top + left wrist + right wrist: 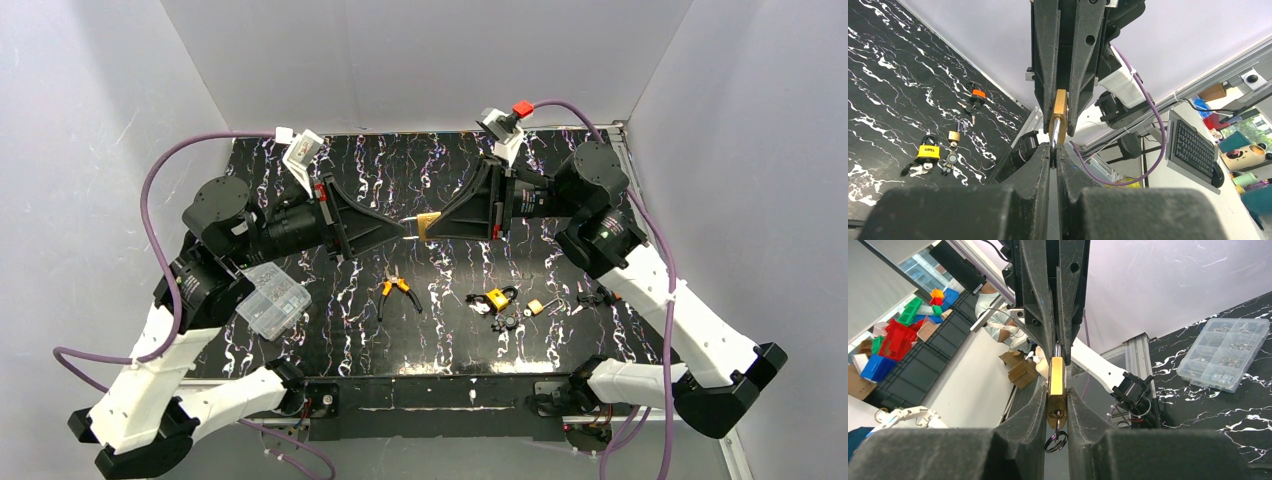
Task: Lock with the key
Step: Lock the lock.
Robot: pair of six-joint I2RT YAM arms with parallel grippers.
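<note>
Brass padlock [1056,382] clamped in right hand [1057,391], key ring [1055,442] dangling.

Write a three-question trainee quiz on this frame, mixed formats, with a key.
1. True or false: the right gripper is empty.
2. Which part of the brass padlock does the left gripper pinch? A body, B shackle, C key ring.
3. Fill in: the pliers on the table have ____ handles.
Key: 1 false, it clamps the brass padlock's body; 2 B; 3 orange.
</note>
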